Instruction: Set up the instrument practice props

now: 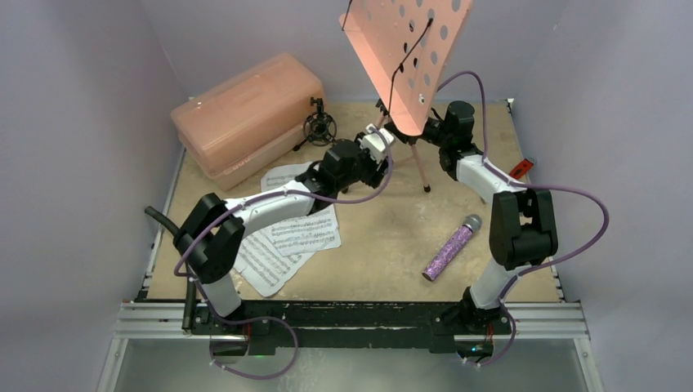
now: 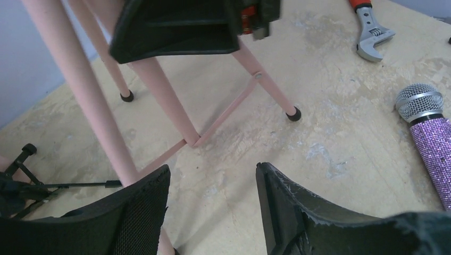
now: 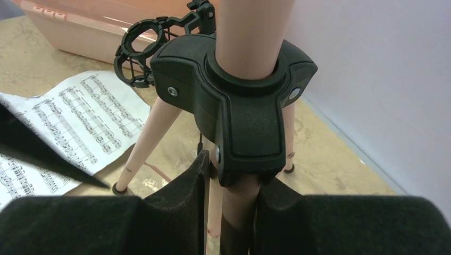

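Pink music stand point(image 1: 413, 57) upright at far centre of the counter point(image 1: 384, 245), feet down, perforated desk tilted up high.

Right gripper point(image 3: 231, 183) on one of the stand's legs, just under the black leg hub point(image 3: 234, 101). Jaws clamped on the leg from both sides.

Left gripper point(image 2: 213, 175) low among the legs on the stand's left. Jaws apart, nothing between them; one leg just outside the left finger.

Step in hand, as I read it: standing and steadying the stand. Legs look spread, right arm bracing.

Other props not placed:
- two sheet-music pages point(image 1: 290, 237) flat on the counter, near left, partly under the left arm
- purple microphone point(image 1: 449, 249) lying near right
- shock-mount mini tripod point(image 1: 319, 126) far left, just beside the pink case point(image 1: 245, 106)
- wrench point(image 2: 372, 37) far right, well apart

Next move, likely: left arm backs clear of the legs without snagging one, then goes for a page. Thin paper lying flat calls for a shallow pinch at an edge. Right grip best kept on until the stand proves steady alone.
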You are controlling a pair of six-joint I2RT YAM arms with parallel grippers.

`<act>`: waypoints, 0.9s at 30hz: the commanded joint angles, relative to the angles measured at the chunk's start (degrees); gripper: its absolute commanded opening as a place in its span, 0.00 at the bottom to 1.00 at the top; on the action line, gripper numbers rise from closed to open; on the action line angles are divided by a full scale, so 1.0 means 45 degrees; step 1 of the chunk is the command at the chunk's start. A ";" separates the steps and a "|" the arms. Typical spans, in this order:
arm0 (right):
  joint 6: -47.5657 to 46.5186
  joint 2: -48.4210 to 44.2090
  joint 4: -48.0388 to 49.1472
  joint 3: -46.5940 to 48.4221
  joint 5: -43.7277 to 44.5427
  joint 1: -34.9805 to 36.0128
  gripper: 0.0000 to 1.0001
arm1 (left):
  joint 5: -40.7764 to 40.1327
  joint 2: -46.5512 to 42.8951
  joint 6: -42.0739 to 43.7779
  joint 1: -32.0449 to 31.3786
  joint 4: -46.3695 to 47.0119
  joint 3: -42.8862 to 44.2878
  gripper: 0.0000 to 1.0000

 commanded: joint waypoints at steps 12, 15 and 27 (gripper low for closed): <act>-0.1039 -0.0190 -0.0991 0.0361 0.0399 -0.0088 0.00 | 0.6753 0.2337 -0.0402 0.2989 -0.0355 0.3561 0.57; -0.1026 -0.0169 -0.1057 0.0484 0.0387 -0.0093 0.00 | 0.7299 0.2894 -0.0473 0.3001 -0.0195 0.3928 0.49; -0.0594 0.0321 -0.1021 0.1170 0.0600 -0.0089 0.00 | 0.5863 0.2258 -0.0865 0.2916 0.0322 0.2921 0.00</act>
